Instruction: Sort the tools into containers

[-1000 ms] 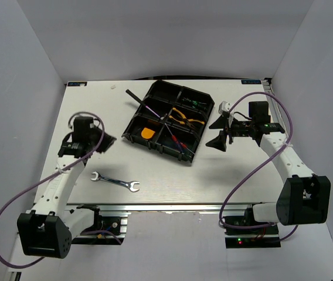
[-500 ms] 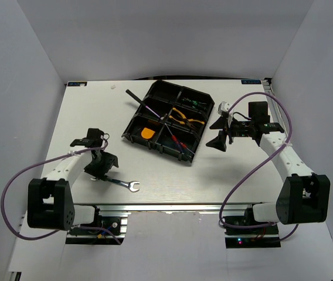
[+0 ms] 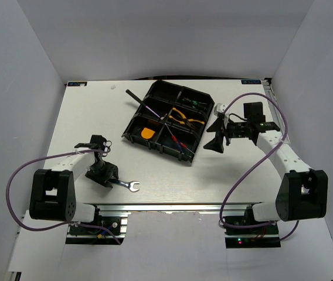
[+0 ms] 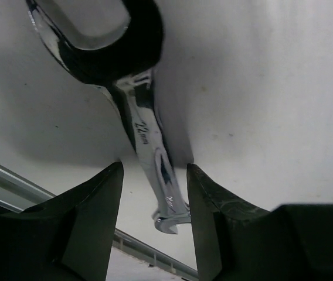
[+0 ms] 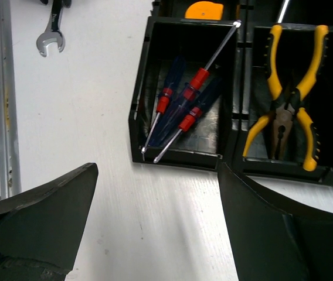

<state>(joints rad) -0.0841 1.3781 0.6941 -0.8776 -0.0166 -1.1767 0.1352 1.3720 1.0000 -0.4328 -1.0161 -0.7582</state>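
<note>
Since a second ago the left arm has swung down from beside the tray's (image 3: 135, 121) left wall, and the left pincer (image 3: 103, 174) now sits low over the wrench (image 3: 126, 185). The right arm has edged a little closer to the tray's right wall. The single wrench lies flat on the white bench (image 3: 84, 111), in front of the tray's near-left corner and well apart from it. It is polished, mirror-bright steel with a slim shank, and the end that shows has an open jaw. The left wrist view shows a stamped mark on the shank that looks like "22mm". There the left pincer's two black, matte fingers (image 4: 90, 216) stand spread on either side of the shank, with a gap on each side and nothing gripped. The tray is black moulded plastic, split into six rectangular bins by raised walls. Seen from the right wrist, one compartment (image 5: 138, 88) holds three thin screwdrivers (image 5: 181, 114) with dark blue handles, red collars and bare metal shafts. Next to it lie two pairs of yellow-handled pliers (image 5: 286, 99). Beyond that, one rounded orange tape measure (image 5: 204, 9) is cut off at the frame edge. The right pincer (image 3: 216, 134) hangs just beside the tray's right wall, spread wide and empty.
</note>
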